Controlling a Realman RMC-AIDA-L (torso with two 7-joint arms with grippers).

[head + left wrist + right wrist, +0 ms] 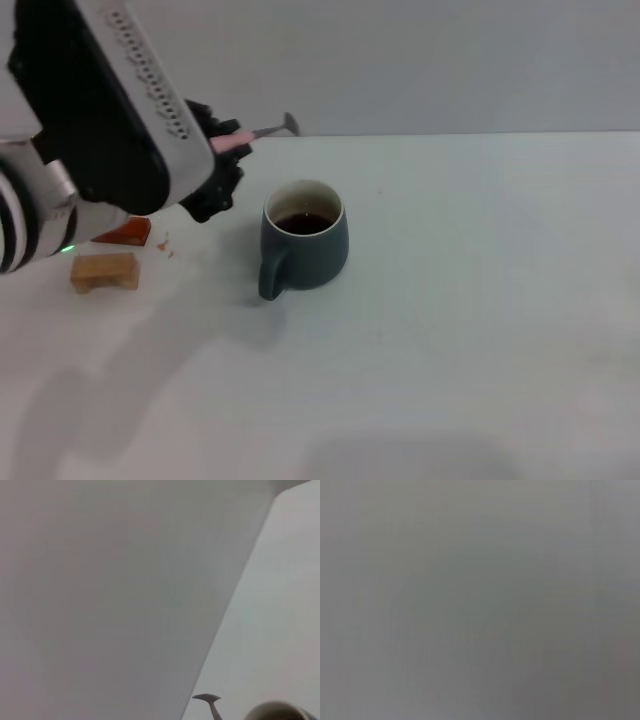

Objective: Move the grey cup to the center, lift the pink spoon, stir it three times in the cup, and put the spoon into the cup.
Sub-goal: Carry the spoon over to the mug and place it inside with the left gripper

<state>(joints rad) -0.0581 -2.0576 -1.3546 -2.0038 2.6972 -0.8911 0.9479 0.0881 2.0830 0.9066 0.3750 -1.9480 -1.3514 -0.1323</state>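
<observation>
The grey cup (305,247) stands on the white table with dark liquid inside and its handle toward the front left. My left gripper (228,150) is in the air just left of and behind the cup, shut on the pink spoon (258,134). The spoon's pink handle sits between the black fingers and its grey metal bowl points right, past the cup's far rim. The spoon's bowl (207,698) and the cup's rim (280,711) also show in the left wrist view. My right gripper is out of view.
A tan block (104,270) and a reddish-brown block (128,232) lie on the table (480,300) to the left of the cup, under my left arm. The right wrist view shows only a blank grey surface.
</observation>
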